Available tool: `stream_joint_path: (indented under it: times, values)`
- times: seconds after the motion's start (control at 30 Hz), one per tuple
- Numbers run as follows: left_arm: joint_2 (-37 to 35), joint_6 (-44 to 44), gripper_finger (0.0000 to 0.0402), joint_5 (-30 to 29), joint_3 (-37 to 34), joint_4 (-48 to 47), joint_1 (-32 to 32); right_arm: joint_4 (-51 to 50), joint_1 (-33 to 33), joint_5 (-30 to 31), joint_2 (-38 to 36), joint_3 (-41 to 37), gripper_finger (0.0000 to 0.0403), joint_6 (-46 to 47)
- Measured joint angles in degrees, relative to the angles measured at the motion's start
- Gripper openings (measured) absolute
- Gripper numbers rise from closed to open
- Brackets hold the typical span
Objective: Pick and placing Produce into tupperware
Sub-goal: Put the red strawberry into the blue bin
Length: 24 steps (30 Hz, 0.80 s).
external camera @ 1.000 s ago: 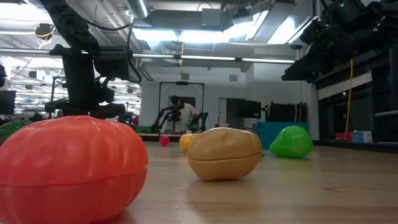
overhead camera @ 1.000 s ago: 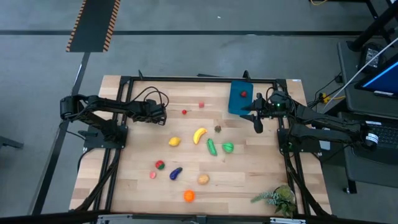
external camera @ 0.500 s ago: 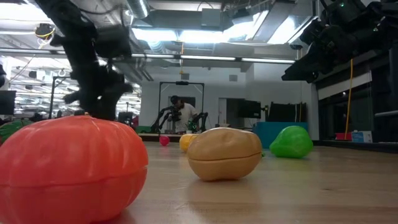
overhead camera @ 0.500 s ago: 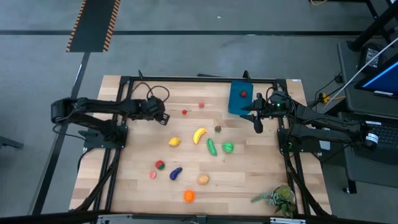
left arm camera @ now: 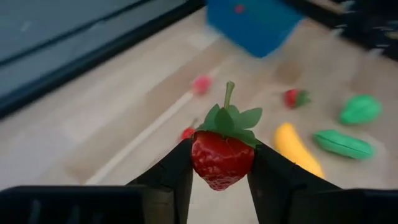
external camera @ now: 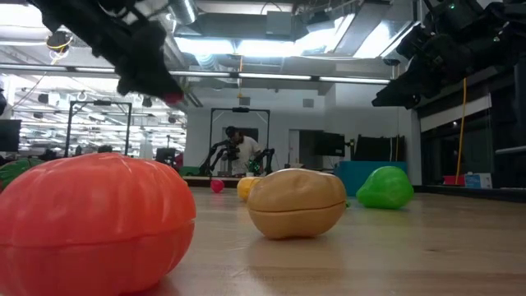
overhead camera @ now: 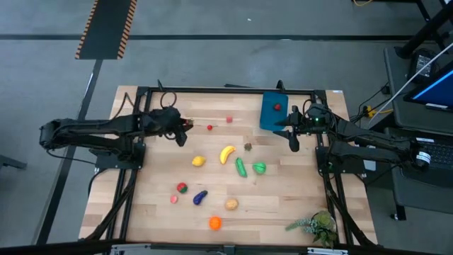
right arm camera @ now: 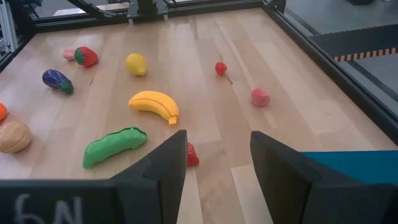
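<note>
The left gripper (left arm camera: 219, 163) pinches a toy strawberry (left arm camera: 222, 152) in the upper left of the high view; the blue tupperware (overhead camera: 274, 110) lies well apart, straight right. The right gripper (right arm camera: 212, 163) hangs beside it, parted, empty.

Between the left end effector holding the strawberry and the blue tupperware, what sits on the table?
In the high view, two small red pieces lie between the left end effector, gripping the strawberry, and the tupperware.

Bare wood lies upper centre between the left gripper (overhead camera: 185, 125) and the tupperware (overhead camera: 273, 111), broken only by two small red pieces (overhead camera: 209, 127).
</note>
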Motion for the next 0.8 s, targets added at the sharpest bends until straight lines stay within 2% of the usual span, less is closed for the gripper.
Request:
stream_joint_path:
  times: [0.23, 0.47, 0.67, 0.8]
  values:
    - [-1.12, 5.29, 0.0118, 1.23, -0.35, 2.95, -3.6, 1.11, 0.0, -0.38, 0.0, 0.0, 0.0179, 0.27]
    - [-1.14, 9.6, 0.0118, 11.6, -7.21, 21.0, -4.09, 1.38, -0.02, -1.01, 0.0, 0.0, 0.0179, 0.44]
    - [-1.14, 9.41, 0.0118, 12.98, -12.47, 31.53, -4.09, 3.44, -0.01, -6.4, 0.02, 0.0, 0.0179, 0.55]
    - [-1.12, 9.4, 0.0118, 12.99, -13.31, 33.41, -4.07, 4.15, -0.02, -6.6, 0.02, 0.0, 0.0179, 1.8]
